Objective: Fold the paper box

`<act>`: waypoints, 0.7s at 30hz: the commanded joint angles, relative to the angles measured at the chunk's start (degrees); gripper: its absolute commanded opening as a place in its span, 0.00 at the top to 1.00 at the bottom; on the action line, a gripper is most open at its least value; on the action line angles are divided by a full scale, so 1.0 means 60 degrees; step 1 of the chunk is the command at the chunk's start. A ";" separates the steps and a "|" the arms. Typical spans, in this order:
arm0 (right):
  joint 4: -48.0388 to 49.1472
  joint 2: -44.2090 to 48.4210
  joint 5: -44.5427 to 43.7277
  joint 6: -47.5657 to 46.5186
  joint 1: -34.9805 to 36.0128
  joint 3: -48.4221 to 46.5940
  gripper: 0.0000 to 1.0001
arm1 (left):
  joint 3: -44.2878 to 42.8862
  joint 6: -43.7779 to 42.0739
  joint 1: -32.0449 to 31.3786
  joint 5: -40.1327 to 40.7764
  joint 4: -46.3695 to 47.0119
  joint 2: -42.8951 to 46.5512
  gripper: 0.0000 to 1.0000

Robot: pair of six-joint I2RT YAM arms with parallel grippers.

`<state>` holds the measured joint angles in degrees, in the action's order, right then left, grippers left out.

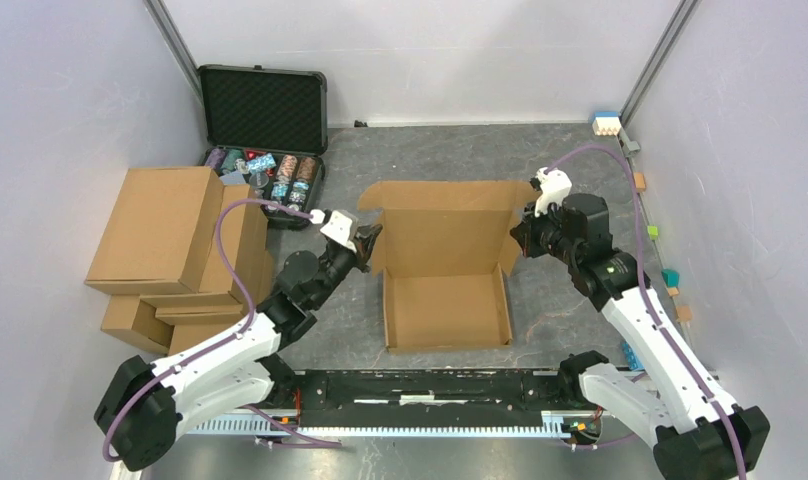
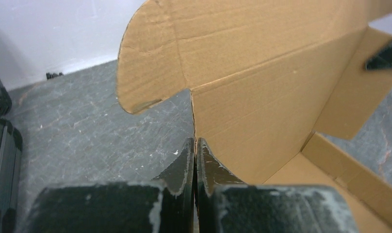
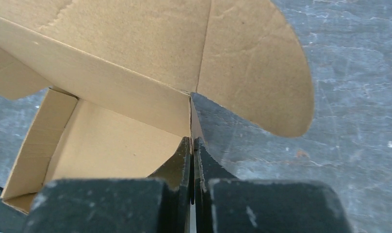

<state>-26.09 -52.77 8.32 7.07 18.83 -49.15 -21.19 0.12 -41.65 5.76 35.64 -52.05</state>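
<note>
Shows from above a box point(image 1: 445, 290) of plain brown corrugated card on a mottled grey table point(image 1: 450, 150): a shallow open tray, back panel upright, with the left gripper point(image 1: 368, 240) and right gripper point(image 1: 520, 236) at its rear corners. Shows from the left wrist scuffed matte-black fingers point(image 2: 184, 167) clamped on the thin wall edge beneath a rounded flap. Shows from the right wrist the same pinch on the opposite corner.

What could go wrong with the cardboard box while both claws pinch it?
The left gripper and right gripper pinch only thin corner edges of the paper box, so the cardboard might slip out or tear. If they pull unevenly, the raised lid could twist or flop, and its rounded side flaps might miss tucking in.
</note>
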 commanded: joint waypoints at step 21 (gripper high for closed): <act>0.8969 -0.1061 -0.4239 0.2309 0.1989 0.2118 1.00 | -0.3227 0.2872 -0.0412 0.3939 0.3021 -0.4700 0.96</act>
<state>12.27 -58.50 -17.26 18.22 28.71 -37.85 -39.57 9.96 -42.50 31.11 43.27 -76.38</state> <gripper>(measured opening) 0.012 0.042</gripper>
